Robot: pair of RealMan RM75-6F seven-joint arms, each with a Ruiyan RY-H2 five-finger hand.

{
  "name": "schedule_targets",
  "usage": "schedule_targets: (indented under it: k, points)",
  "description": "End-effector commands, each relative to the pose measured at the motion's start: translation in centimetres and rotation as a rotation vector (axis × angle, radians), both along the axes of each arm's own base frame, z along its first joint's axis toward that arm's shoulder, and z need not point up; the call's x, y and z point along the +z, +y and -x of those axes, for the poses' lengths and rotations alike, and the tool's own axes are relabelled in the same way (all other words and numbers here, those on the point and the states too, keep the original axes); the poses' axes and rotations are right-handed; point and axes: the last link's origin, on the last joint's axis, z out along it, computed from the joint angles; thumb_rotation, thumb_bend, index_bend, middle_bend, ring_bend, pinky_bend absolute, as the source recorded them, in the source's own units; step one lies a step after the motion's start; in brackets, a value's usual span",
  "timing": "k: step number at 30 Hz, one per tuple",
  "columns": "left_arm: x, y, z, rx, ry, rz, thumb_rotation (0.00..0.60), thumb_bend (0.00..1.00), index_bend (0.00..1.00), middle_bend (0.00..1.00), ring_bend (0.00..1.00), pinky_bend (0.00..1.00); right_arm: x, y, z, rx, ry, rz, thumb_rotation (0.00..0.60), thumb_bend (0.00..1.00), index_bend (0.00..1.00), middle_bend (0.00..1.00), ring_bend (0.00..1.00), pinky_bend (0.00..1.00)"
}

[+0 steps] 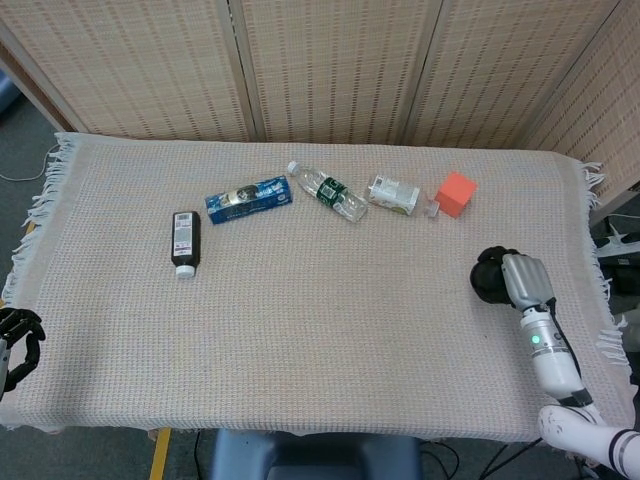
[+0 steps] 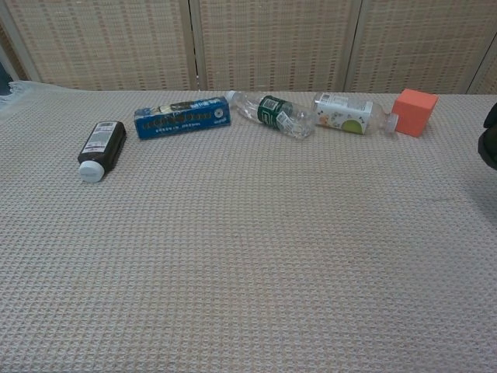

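Nearest thing to my working hand is the orange-red cube (image 1: 456,193), sitting toward the far right of the woven beige cloth (image 1: 320,340), its near-left side just beside the cap end of the small clear bottle with the pale green label (image 1: 394,194). I cannot tell whether the two touch.

My right hand (image 1: 508,278) hovers over the cloth's right side, nearer to me than the cube and apart from it. Its dark fingers (image 1: 489,277) look curled around a dark, rounded object, so I read it as closed and holding something. The chest view catches only a dark sliver of it at the right edge.

My left hand (image 1: 18,340) hangs off the near left corner of the table, fingers curled, nothing visible in them.

Further left along the far row: a clear water bottle with a dark green label (image 1: 327,190) lying on its side, then a long blue carton (image 1: 249,199), then a dark bottle with a white cap (image 1: 185,241) lying apart.

Risks as I judge them:
- Cube and small bottle are close; a wide or off-centre reach could nudge the bottle, which may roll.
- Fingers curled in would knock the cube away rather than straddle it.
- The loose weave could snag a fingertip dragged low.
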Motion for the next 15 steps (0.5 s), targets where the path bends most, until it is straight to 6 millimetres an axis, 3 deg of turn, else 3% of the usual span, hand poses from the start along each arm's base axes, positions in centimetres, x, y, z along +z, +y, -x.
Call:
schedule_targets:
  k: [1, 4, 8, 12, 15]
  points:
    - [0.0, 0.0, 0.0, -0.001, 0.0, 0.0, 0.6, 0.62, 0.61, 0.44, 0.36, 0.68, -0.9, 0.3, 0.9, -0.034, 0.203, 0.221, 0.6, 0.4, 0.72, 0.63, 0.68, 0.76]
    - [0.0, 0.0, 0.0, -0.001, -0.001, 0.0, 0.6, 0.62, 0.61, 0.44, 0.36, 0.68, -1.5, 0.4, 0.9, -0.03, 0.151, 0.193, 0.6, 0.4, 0.72, 0.63, 0.68, 0.75]
    - [0.0, 0.0, 0.0, -0.004, -0.001, 0.001, 0.6, 0.62, 0.61, 0.44, 0.36, 0.68, -1.9, 0.9, 0.5, -0.069, -0.028, 0.0, 0.6, 0.4, 0.72, 0.63, 0.68, 0.75]
    - [-0.1, 0.0, -0.1, -0.005, 0.003, 0.005, 0.6, 0.62, 0.61, 0.44, 0.36, 0.68, -2.0, 1.5, -0.9, -0.084, -0.185, -0.179, 0.6, 0.4, 0.72, 0.63, 0.68, 0.75]
    - [-0.1, 0.0, -0.1, -0.006, 0.003, 0.004, 0.6, 0.62, 0.61, 0.44, 0.36, 0.68, -1.7, 1.9, -1.6, -0.057, -0.232, -0.212, 0.6, 0.4, 0.72, 0.63, 0.68, 0.75]
